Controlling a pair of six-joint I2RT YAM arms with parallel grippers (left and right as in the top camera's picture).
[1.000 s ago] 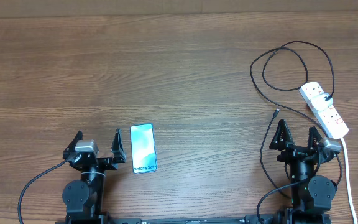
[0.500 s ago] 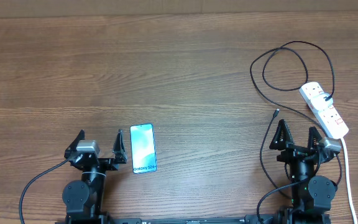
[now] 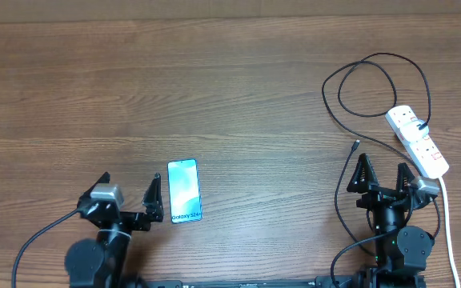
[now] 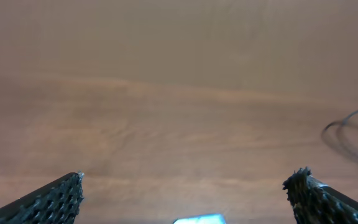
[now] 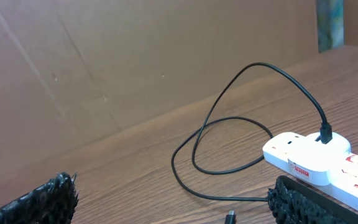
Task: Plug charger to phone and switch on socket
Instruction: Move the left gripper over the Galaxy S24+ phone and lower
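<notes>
The phone [image 3: 185, 191] lies flat on the wooden table, its light blue screen up and the "Galaxy S24" text at the near end; a sliver of it shows at the bottom of the left wrist view [image 4: 199, 219]. My left gripper [image 3: 128, 194] is open and empty just left of the phone. The socket [image 3: 417, 141] is a white power strip at the right edge; it also shows in the right wrist view [image 5: 316, 158]. The charger [image 3: 344, 84] loops from the strip, its connector tip [image 3: 354, 146] lying free [image 5: 230, 217]. My right gripper [image 3: 384, 176] is open and empty just below the tip.
A thick white cord [image 3: 447, 224] runs from the socket toward the near edge on the right. A brown cardboard wall [image 5: 104, 56] stands behind the table. My arms' black cables [image 3: 38, 240] trail near the bases.
My left arm has lifted slightly. The right arm, phone, charger and socket have not moved.
</notes>
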